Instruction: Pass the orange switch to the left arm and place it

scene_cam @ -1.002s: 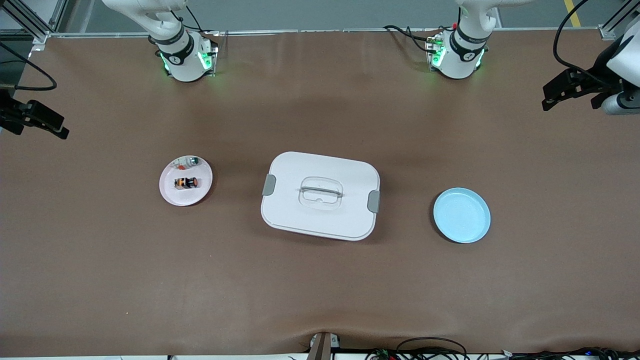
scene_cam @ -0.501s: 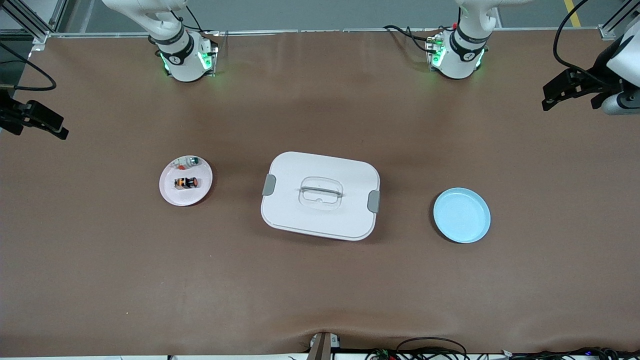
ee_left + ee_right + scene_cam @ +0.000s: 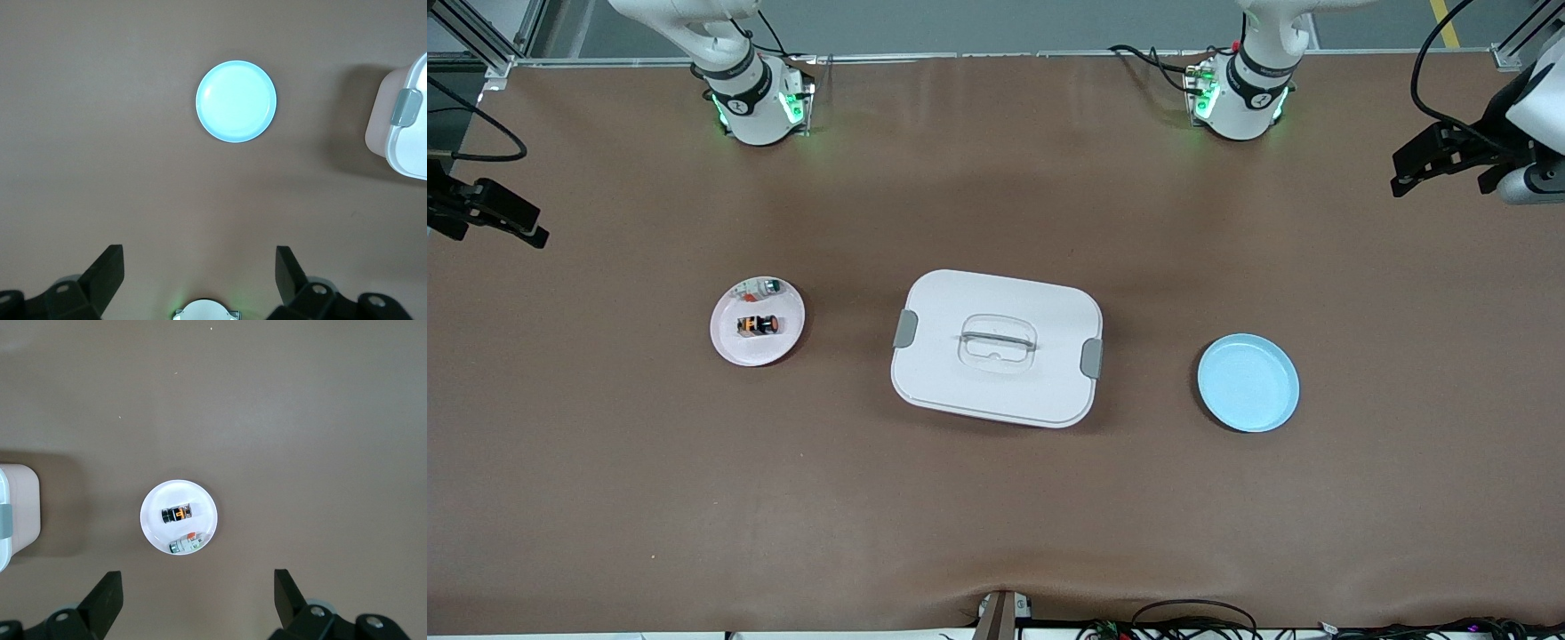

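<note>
Spreading across the whole front view is the brown table, with both arm bases standing along its edge farthest from the front camera. At its middle sits the box, white with rounded corners, a grey latch on each short side and a clear recessed handle in its lid; one latched end also shows at the edge of the left wrist view.

Both arms wait high up and wide apart. The left gripper hangs over bare table toward the left arm's end, its two black fingers spread wide with nothing between them. The right gripper hangs over bare table toward the right arm's end, its fingers likewise released and empty.

Toward the left arm's end, well apart from the box, lies the blue plate, bare. Toward the right arm's end, also well apart from the box, lies the pink plate.

On the pink plate rests the orange switch, lying on its side near the plate's middle. Just beside it, farther from the front camera and close to the rim, lies a small green-capped whitish component.
</note>
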